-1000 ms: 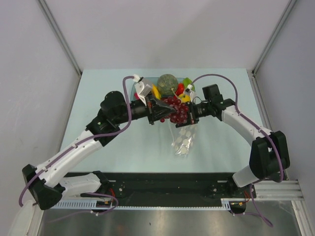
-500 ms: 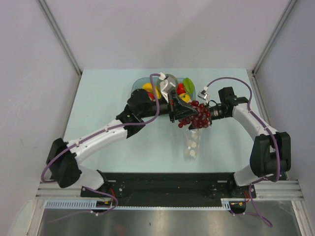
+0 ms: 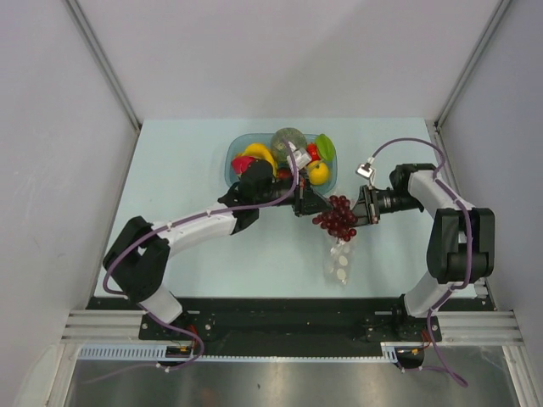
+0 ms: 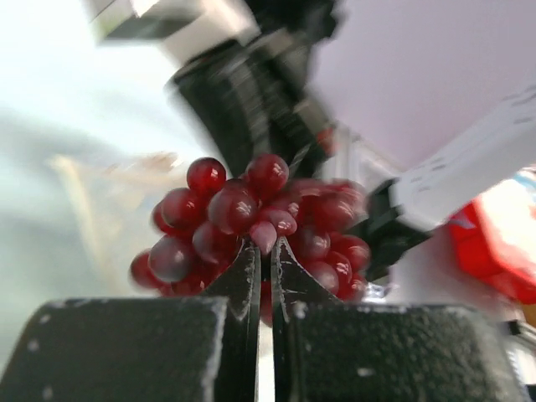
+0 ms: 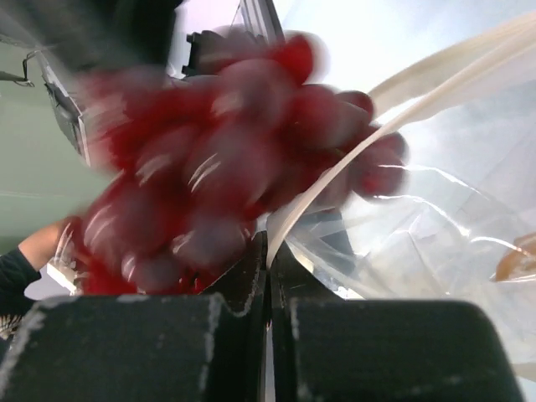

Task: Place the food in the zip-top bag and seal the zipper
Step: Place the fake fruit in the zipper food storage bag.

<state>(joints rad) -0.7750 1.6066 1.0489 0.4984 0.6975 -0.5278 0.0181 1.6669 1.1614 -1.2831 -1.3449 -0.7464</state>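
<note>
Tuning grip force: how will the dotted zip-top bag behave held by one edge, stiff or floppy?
Probably floppy: the zip-top bag trails limp from the right gripper, its film creased in the right wrist view. Likely light, since an edge pinch carries it. Its mouth may sag, so the grapes in the left gripper could snag.

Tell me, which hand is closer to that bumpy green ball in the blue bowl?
Left. The left hand is just on the near side of the ball, pinching the grapes; the right hand is farther off to the right, gripping the bag edge.
</note>
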